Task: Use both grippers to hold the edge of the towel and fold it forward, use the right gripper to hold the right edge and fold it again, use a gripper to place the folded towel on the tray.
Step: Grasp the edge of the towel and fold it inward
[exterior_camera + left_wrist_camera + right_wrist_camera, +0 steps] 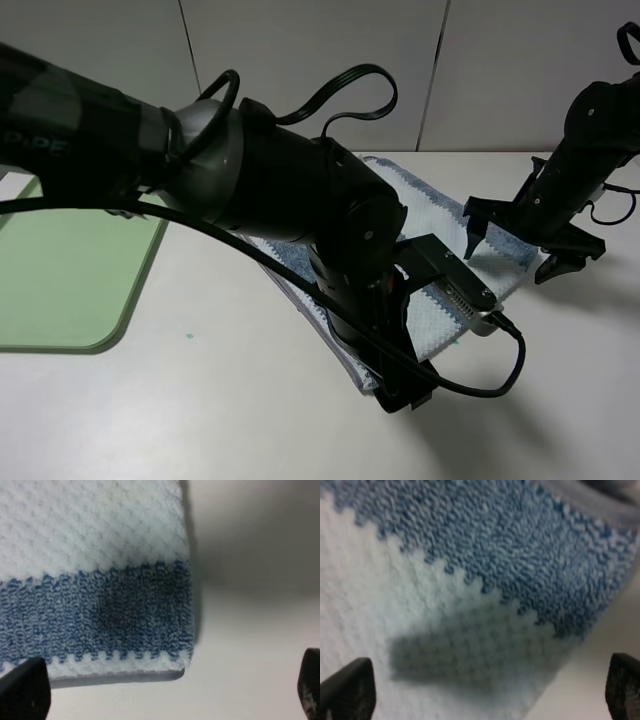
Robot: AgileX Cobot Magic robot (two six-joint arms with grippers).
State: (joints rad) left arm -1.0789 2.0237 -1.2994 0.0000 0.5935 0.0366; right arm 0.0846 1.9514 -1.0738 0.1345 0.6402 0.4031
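The towel (432, 203), striped blue and pale white, lies flat on the table, mostly hidden under my left arm. My left gripper (405, 392) hangs open just over its near corner. In the left wrist view that corner shows a blue stripe and the grey edge of the towel (115, 677), with the open left gripper (167, 695) spanning the corner and bare table. My right gripper (510, 262) is open low over the towel's right side. Its wrist view shows the towel's edge and bare table between the wide-apart fingers of the right gripper (485, 695). Neither holds anything. The light-green tray (70, 280) sits far left.
Grey wall panels stand behind the white table (200, 400). A black cable (500, 375) loops from the left arm over the table in front of the towel. A silver-grey module (470, 298) on the left wrist hovers above the towel.
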